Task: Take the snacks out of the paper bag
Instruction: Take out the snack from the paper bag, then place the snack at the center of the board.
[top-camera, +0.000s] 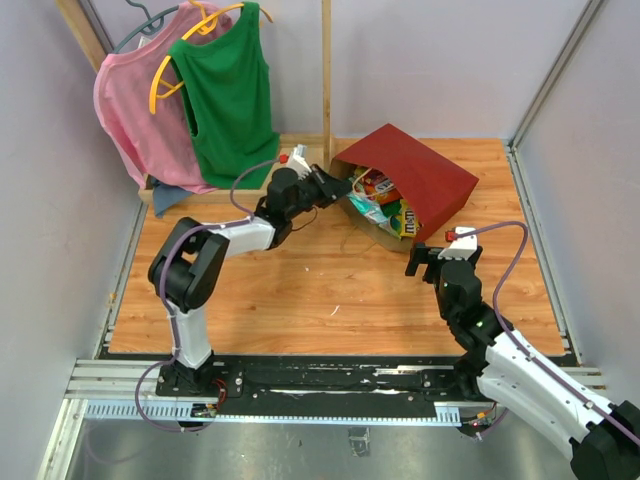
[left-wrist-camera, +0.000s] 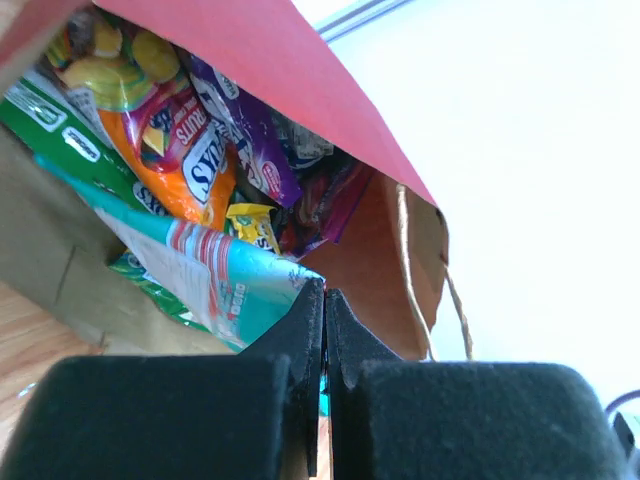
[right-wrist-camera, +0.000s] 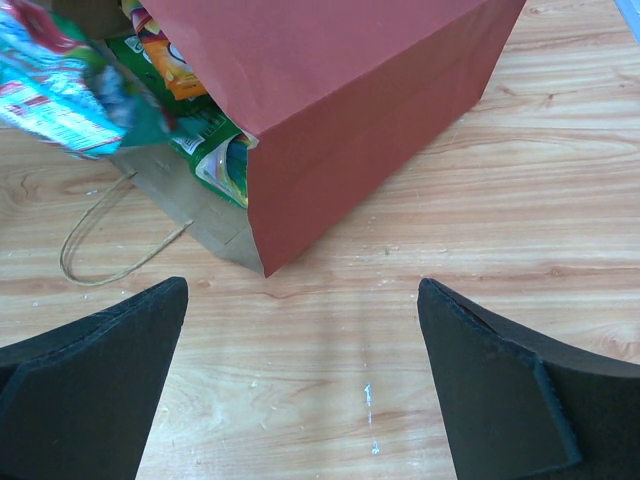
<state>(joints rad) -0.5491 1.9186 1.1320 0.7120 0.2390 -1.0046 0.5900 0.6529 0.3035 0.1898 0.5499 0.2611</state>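
1. One thing only the top cam gives: bag (top-camera: 420, 175) on its side toward the table's (top-camera: 300, 300) far right corner.
2. Left wrist cam: left gripper (left-wrist-camera: 324, 295) clamped on a teal packet's (left-wrist-camera: 220, 275) corner at the mouth.
3. Right gripper (right-wrist-camera: 300, 290) gapes, empty.

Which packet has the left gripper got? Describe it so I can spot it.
The red paper bag lies on its side far across the wooden table, mouth toward the left arm. At that mouth the left gripper is shut on a corner of the teal packet: the only teal one, white-panelled, beside an orange pack and a purple pack.
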